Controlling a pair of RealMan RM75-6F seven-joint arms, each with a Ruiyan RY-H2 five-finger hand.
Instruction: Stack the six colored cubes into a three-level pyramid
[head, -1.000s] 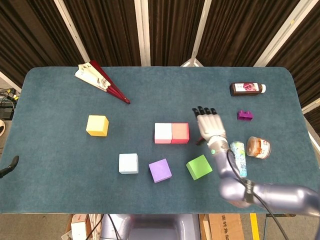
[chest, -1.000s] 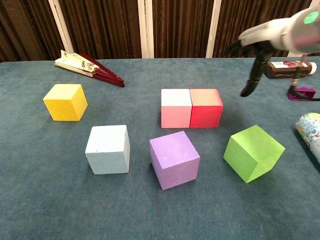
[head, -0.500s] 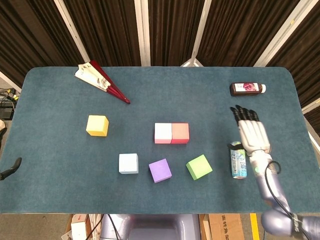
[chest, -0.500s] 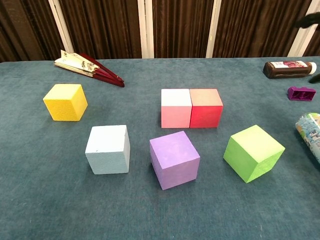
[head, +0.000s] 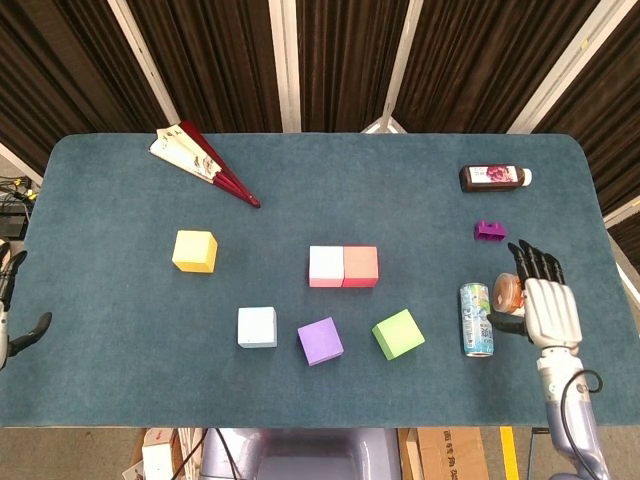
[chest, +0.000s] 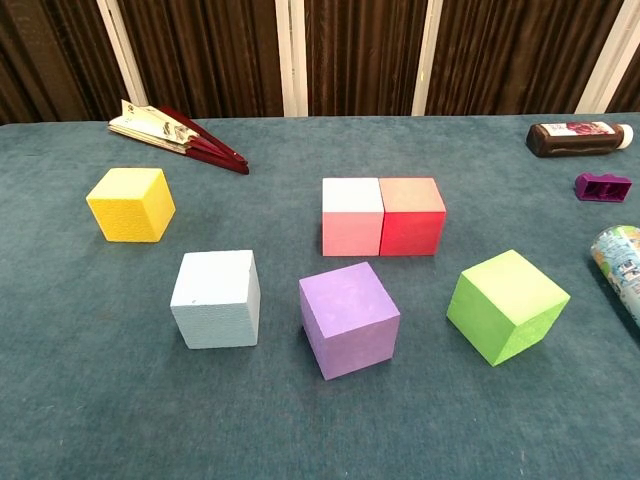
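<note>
Six cubes rest singly on the blue-green table, none on top of another. The pink cube (head: 326, 267) (chest: 351, 215) and red cube (head: 360, 266) (chest: 412, 214) touch side by side in the middle. Nearer the front lie the light blue cube (head: 257, 327) (chest: 217, 297), purple cube (head: 320, 341) (chest: 349, 317) and tilted green cube (head: 398, 334) (chest: 506, 305). The yellow cube (head: 194, 251) (chest: 130, 203) sits apart at the left. My right hand (head: 545, 305) hovers at the table's right side with fingers spread, holding nothing. My left hand (head: 10, 310) shows only partly at the far left edge, off the table, holding nothing.
A can (head: 476, 320) (chest: 622, 260) lies just left of my right hand, and an orange jar (head: 508, 292) is partly under it. A small purple block (head: 489, 231) (chest: 603, 185) and a brown bottle (head: 494, 177) (chest: 577, 137) sit at back right. A folded fan (head: 205, 165) (chest: 175, 130) lies at back left.
My right hand has drawn away from beside the red cube, moving right and toward the front to the table's right side, leaving the chest view. More of my left hand now shows.
</note>
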